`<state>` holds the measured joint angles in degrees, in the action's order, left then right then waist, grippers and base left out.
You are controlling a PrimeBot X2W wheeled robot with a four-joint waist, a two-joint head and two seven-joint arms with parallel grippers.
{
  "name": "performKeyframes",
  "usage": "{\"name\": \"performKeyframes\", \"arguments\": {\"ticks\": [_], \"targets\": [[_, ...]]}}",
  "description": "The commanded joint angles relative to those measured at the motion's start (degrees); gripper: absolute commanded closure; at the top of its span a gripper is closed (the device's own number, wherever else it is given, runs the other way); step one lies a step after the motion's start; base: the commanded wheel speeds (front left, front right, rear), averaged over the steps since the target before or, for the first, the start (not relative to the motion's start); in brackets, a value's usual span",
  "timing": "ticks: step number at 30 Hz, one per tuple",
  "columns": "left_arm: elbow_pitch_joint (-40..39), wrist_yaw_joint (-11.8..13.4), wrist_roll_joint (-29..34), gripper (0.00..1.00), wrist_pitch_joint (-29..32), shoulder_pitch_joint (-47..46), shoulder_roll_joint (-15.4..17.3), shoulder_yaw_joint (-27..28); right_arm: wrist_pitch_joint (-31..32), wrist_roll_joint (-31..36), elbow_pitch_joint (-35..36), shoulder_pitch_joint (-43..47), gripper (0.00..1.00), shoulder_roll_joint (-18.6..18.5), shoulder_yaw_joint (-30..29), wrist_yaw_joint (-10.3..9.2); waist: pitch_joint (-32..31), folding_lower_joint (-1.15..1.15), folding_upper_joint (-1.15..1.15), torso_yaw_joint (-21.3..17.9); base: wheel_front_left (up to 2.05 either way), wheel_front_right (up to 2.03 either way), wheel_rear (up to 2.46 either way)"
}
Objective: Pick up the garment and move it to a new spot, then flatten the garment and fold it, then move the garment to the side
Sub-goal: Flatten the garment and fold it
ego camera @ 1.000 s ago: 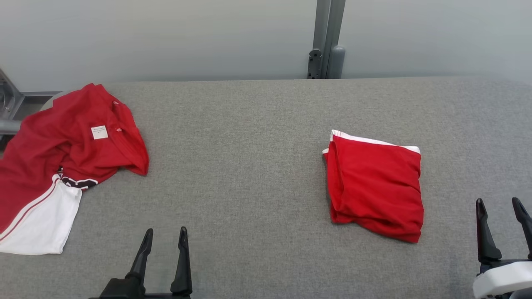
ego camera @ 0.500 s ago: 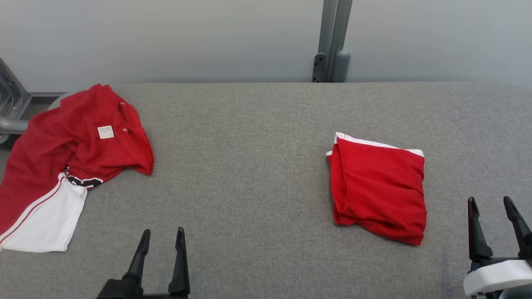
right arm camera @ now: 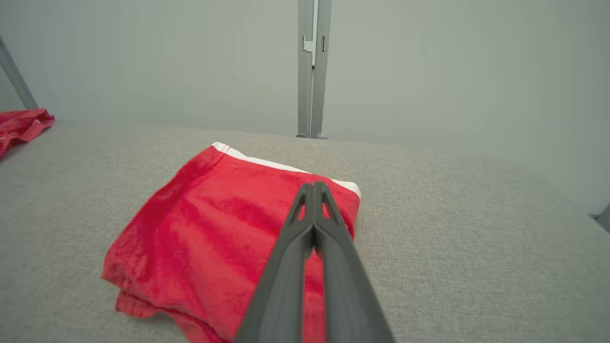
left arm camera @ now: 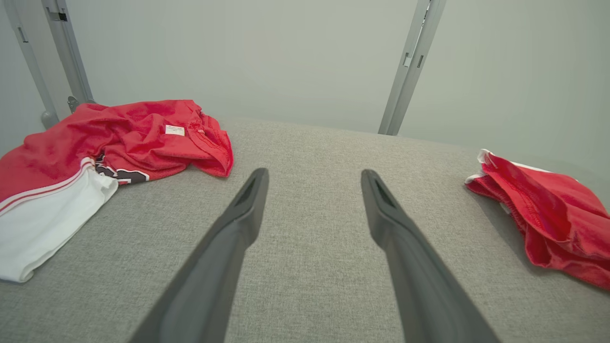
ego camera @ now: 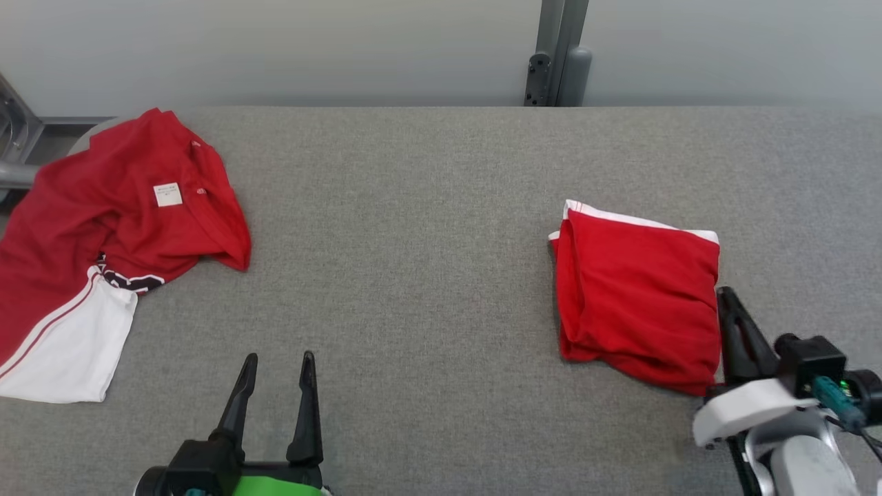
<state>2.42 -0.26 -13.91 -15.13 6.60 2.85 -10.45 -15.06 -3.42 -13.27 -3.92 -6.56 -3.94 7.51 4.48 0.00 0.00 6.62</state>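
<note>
My left fingers are spread wide over bare grey worktop. My right fingers are pressed together at the right edge of a folded red bundle, and I see nothing pinched between them. The shirt lies crumpled at the far left. Its long axis runs from the far edge towards my near left. It is red, with a small white label facing up and a white sleeve with red stripes at the near end.
</note>
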Motion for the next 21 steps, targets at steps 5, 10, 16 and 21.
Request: {"name": "performKeyframes", "arguments": {"ticks": [5,10,16,21], "targets": [[0.6,-0.35,-0.15,0.0,-0.02,-2.65,0.08,-1.09,-0.16,4.86,-9.3,-7.51,1.0,2.32,5.38,-0.04,3.73,0.0,0.0,1.11,0.0,0.0,0.0],[0.98,-0.36,-0.15,0.0,-0.02,-3.7,0.08,-1.23,-0.16,6.08,-13.42,-10.53,1.0,3.3,7.31,-0.04,4.52,0.0,0.0,2.31,0.0,0.0,0.0],[1.28,-0.58,0.12,0.0,-0.02,-3.93,0.08,-1.29,-0.16,5.61,-16.01,-12.18,1.0,3.62,11.18,-0.04,4.89,0.0,0.0,3.11,0.0,0.0,0.0],[1.7,-0.43,0.08,0.0,-0.02,-3.93,0.08,-1.65,-0.16,3.82,-18.14,-13.12,1.0,3.56,15.05,-0.04,4.67,0.0,0.0,3.55,0.0,0.0,0.0]]}}
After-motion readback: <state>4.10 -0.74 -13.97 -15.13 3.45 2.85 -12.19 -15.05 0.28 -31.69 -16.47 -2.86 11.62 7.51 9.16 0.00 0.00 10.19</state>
